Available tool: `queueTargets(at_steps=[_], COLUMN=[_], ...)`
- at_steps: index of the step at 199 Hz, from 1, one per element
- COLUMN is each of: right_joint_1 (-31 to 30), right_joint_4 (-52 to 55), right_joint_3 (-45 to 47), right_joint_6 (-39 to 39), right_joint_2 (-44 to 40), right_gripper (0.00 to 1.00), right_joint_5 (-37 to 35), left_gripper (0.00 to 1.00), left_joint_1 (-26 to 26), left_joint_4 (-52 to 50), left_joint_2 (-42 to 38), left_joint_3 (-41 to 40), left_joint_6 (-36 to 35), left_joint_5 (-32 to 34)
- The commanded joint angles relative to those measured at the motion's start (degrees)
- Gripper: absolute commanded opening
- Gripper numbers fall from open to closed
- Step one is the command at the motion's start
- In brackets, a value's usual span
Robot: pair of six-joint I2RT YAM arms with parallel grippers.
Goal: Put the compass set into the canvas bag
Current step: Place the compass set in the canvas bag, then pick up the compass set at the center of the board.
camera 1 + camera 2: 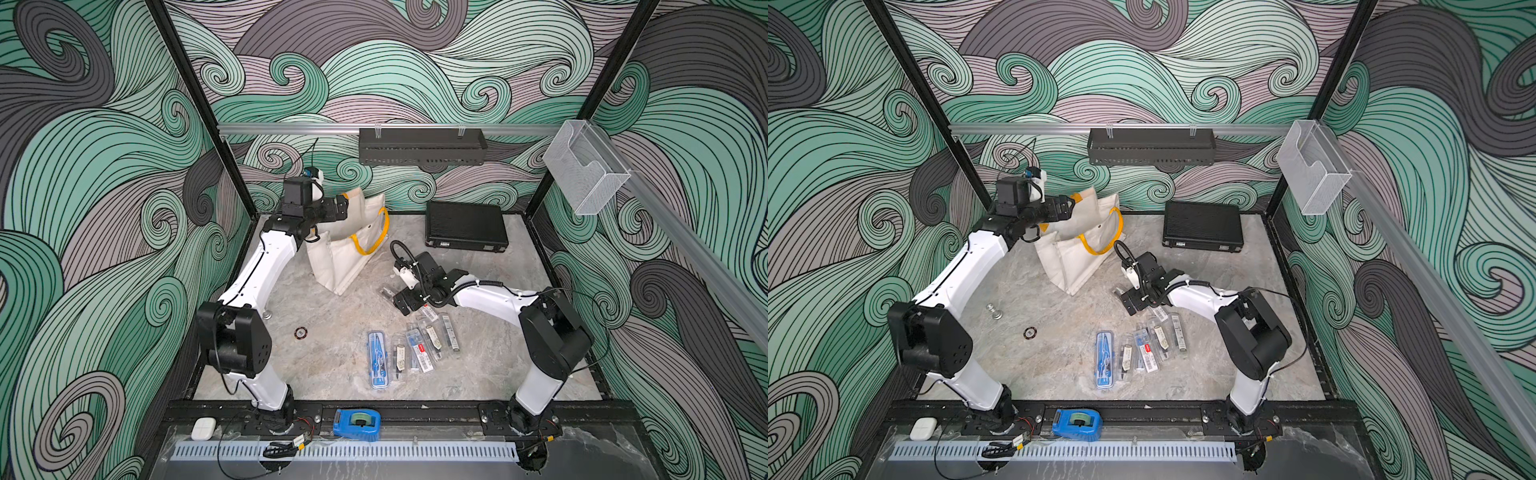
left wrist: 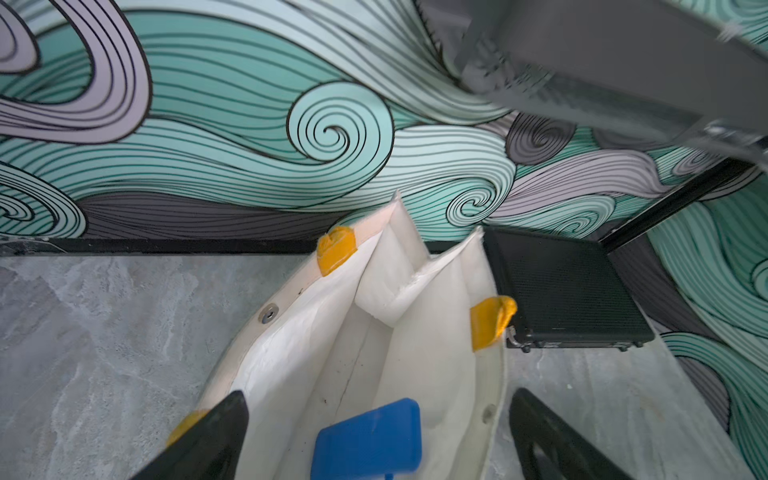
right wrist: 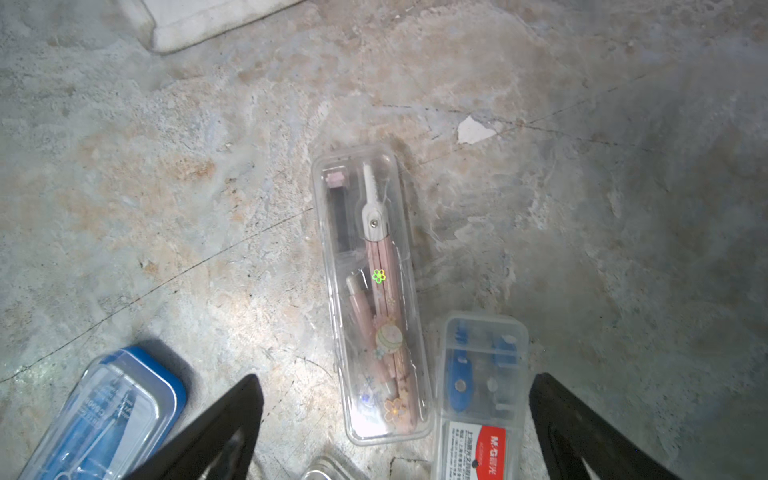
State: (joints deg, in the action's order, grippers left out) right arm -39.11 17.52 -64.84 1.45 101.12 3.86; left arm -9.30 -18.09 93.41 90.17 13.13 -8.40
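The off-white canvas bag (image 1: 345,257) (image 1: 1075,257) with yellow handles stands open at the back left. My left gripper (image 1: 343,208) (image 1: 1069,206) (image 2: 378,397) hovers over its mouth, open. Below it a blue compass set case (image 2: 368,440) is inside the bag (image 2: 432,340), free of both fingers and slightly blurred. My right gripper (image 1: 395,299) (image 1: 1125,299) (image 3: 397,379) is open, low over the table above a clear case with a pink compass (image 3: 374,291). Beside that lie a blue-and-white boxed set (image 3: 482,374) and a blue-lidded set (image 3: 104,415) (image 1: 377,359).
Several more slim compass cases (image 1: 428,340) lie in a row at mid-table. A flat black hard case (image 1: 465,226) (image 2: 561,291) lies right of the bag. A small round disc (image 1: 300,332) and a metal knob (image 1: 993,311) sit left. A blue tape dispenser (image 1: 357,424) is on the front rail.
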Motion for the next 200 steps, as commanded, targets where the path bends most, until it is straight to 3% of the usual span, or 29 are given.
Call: queueTargets(at_steps=[1, 100, 152, 200], right_joint_1=[0.17, 0.18, 0.22, -0.34], right_joint_4=[0.42, 1.52, 1.7, 2.17], right_joint_3=[-2.21, -4.05, -6.06, -8.61], right_joint_6=[3.07, 5.14, 5.67, 5.6], right_joint_2=[0.91, 2.67, 6.52, 11.04], right_gripper=[1.0, 0.99, 0.91, 0.84], right_joint_5=[0.67, 2.58, 5.02, 5.12], left_gripper=[0.99, 0.99, 0.99, 0.99], left_joint_1=[0.16, 0.07, 0.07, -0.02], left_joint_4=[-5.32, -10.77, -6.18, 0.17], left_joint_2=[-6.57, -33.9, -39.89, -39.15], left_joint_3=[-1.65, -25.83, -37.22, -45.5], left_joint_6=[3.96, 14.57, 18.23, 24.54], left_joint_5=[-1.31, -4.93, -12.82, -17.96])
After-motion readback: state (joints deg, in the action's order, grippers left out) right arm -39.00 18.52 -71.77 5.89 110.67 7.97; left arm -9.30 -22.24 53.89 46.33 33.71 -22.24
